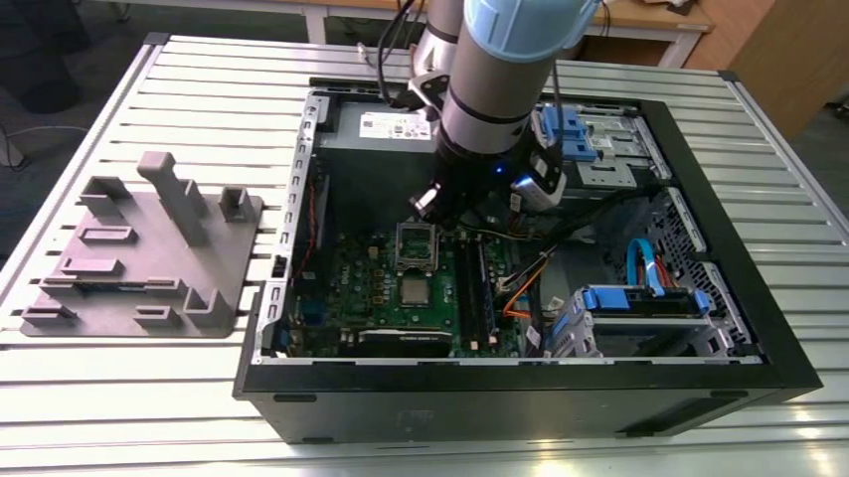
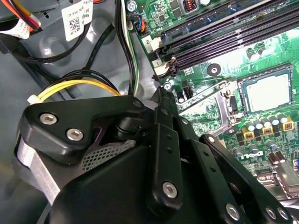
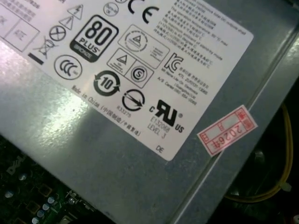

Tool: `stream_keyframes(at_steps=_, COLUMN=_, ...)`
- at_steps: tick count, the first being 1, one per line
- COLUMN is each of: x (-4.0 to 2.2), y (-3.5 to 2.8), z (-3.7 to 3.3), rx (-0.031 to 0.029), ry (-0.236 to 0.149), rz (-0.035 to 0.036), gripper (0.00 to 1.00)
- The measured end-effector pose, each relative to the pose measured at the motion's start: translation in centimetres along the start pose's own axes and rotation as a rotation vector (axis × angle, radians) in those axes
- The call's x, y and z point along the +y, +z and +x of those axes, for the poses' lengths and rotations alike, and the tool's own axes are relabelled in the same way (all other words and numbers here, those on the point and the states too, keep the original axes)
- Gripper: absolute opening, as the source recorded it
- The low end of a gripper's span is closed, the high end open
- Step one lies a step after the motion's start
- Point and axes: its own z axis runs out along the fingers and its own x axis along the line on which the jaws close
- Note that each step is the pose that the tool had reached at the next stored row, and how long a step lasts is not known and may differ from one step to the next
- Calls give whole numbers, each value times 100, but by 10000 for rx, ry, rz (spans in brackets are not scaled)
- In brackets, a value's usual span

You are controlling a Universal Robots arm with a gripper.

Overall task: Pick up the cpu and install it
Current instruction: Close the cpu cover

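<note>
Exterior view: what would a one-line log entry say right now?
cpu: lying in motherboard socket | gripper: above it, inside case

Even overhead lighting, local glare

Bright reflections are seen on the slatted surface (image 1: 438,452) near the exterior view's lower edge. A soft glare patch is shown on the power supply (image 3: 84,135) in the first wrist view; the gripper body (image 2: 140,177) is rendered dark and slightly blurred.

A table (image 1: 159,397) of pale metal slats holds two things: a big black open computer case (image 1: 531,402) at 3 o'clock and a grey plastic holder block (image 1: 146,253) at 9 o'clock, close together.
</note>
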Motion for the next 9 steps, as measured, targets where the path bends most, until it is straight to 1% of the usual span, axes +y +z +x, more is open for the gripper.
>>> stream_keyframes(at_steps=6, x=1, y=19, z=3, rx=-12, ry=-46, rz=-29, gripper=11)
stream_keyframes(at_steps=9, x=7, y=21, z=23, rx=-29, ry=-74, rz=-26, gripper=11)
